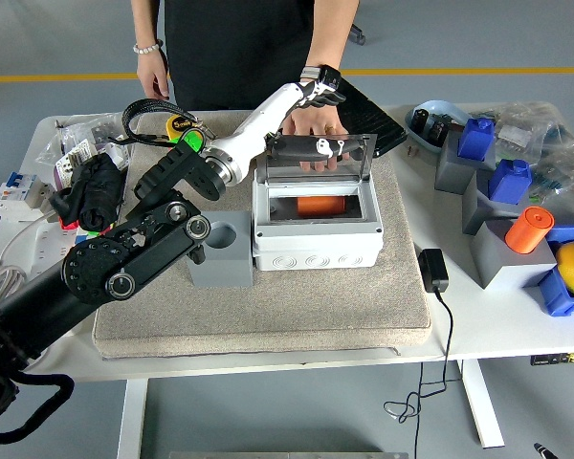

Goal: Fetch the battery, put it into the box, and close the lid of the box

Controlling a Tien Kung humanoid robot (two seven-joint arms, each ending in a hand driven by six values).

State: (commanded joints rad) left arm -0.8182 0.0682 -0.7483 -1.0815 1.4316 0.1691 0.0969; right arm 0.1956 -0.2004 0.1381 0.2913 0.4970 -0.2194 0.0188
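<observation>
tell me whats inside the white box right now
An orange battery lies on its side inside the box. The box's walls hide its ends and whatever sits beneath it. The lid stands open behind, with the left hand at it.

A robotics lab — white table (478, 330) strewn with test props, yellow-lined floor (67, 77).

The robot's black-and-white left hand (311, 120) is at the top of the smoky clear hinged lid (318, 153), its fingers and thumb apart. The orange cylindrical battery (318, 205) only peeks out of the white plastic box (316, 241) (its lower part is hidden). The person's head is cut off up top.
</observation>
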